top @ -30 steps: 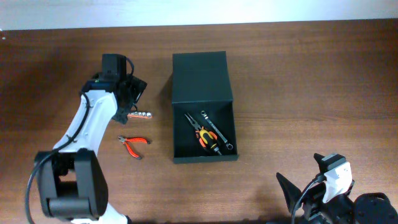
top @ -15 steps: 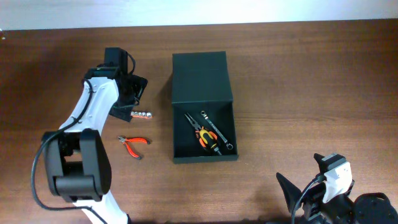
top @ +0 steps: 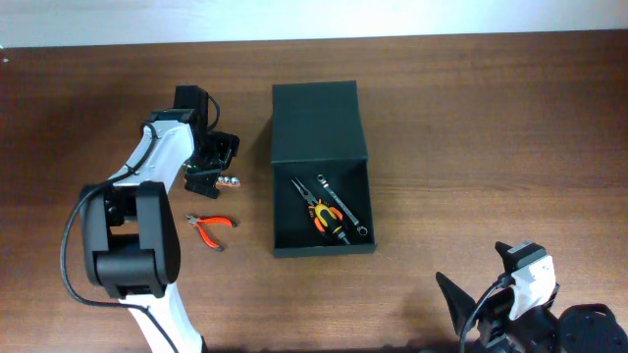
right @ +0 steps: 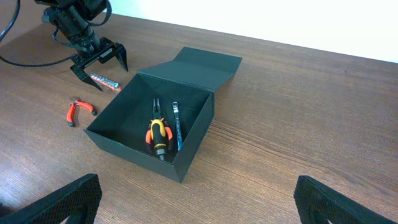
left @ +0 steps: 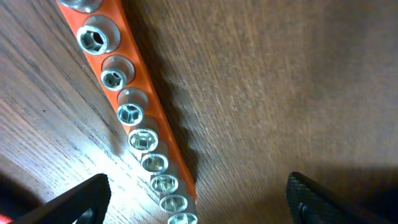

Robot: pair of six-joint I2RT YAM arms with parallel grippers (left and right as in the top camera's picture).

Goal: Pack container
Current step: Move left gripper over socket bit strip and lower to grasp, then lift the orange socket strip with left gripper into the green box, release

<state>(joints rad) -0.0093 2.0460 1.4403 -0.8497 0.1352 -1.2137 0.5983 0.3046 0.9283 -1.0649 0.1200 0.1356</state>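
A: Where is the left gripper (top: 214, 165)?

B: Toward the left edge, above the socket rail (left: 134, 118), jaws wide open and empty.

A: And the container (top: 324, 252)?

B: In the middle of the bench, with the lid open toward the far edge.

A: Any advice?

B: The rail lies diagonally, so turn the wrist and close across its narrow side. The right gripper (right: 196, 186) is also open and empty.
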